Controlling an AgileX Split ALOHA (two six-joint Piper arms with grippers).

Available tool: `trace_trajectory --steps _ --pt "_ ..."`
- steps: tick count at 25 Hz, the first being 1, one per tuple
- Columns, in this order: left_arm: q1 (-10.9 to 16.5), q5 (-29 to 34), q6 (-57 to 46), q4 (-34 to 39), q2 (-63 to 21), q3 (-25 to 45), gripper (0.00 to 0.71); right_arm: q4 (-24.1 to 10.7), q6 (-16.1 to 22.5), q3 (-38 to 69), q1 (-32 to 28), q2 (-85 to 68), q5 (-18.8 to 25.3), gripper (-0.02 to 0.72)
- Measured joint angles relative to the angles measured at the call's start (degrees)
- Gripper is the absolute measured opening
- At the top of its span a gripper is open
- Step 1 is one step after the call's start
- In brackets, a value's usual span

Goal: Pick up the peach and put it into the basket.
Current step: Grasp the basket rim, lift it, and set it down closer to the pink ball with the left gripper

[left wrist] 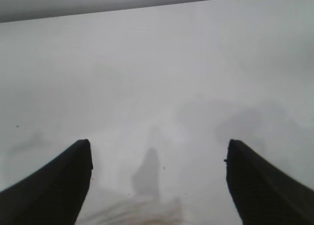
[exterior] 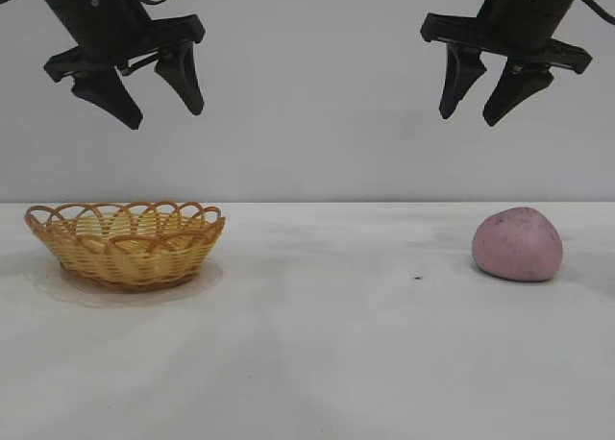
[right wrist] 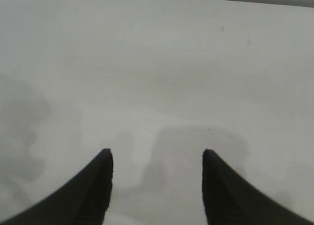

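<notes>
Two arms hang above a white bench (exterior: 317, 363), both high and holding nothing.

Left side, exterior view: the left end effector (exterior: 163, 99) sits up near the top corner, black fingers spread apart with clear air between the tips, pointing down at an angle. It is above the basket (exterior: 125, 245) and well clear of it — no contact. The basket rests on the bench at the left: shallow, yellow-orange wicker, looped rim, upright, with nothing visible inside it from this angle.

Left wrist view: the two dark fingers (left wrist: 54, 190) frame bare bench surface; a pale woven edge shows faintly at the frame's lower border, too blurred to call.

Middle of the bench: one tiny dark speck (exterior: 417, 277), otherwise plain white.

Right side: the peach (exterior: 517, 244) lies on the bench, dull pink, lumpy, speckled, well apart from the basket. The right end effector (exterior: 471, 115) hangs above it and slightly toward centre, fingers apart but narrower than the left pair — not touching the fruit.

Right wrist view: the fingers (right wrist: 86, 193) show only bench and soft shadows between them.
</notes>
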Motion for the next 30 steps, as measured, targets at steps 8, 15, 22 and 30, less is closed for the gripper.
trace_trajectory --steps 8,15,22,30 --pt "0.0 2.2 0.0 0.7 0.0 0.0 0.506 0.0 0.0 0.0 -0.2 0.0 0.6 0.361" --pt "0.0 15.1 0.0 11.6 0.1 -4.0 0.506 0.0 0.0 0.0 -0.2 0.0 0.9 0.361" --pt "0.0 31.9 0.0 22.2 0.1 -8.9 0.506 0.0 0.0 0.0 -0.2 0.0 1.3 0.361" --pt "0.0 40.2 0.7 31.7 3.8 -9.6 0.506 0.0 0.0 0.0 -0.2 0.0 1.3 0.361"
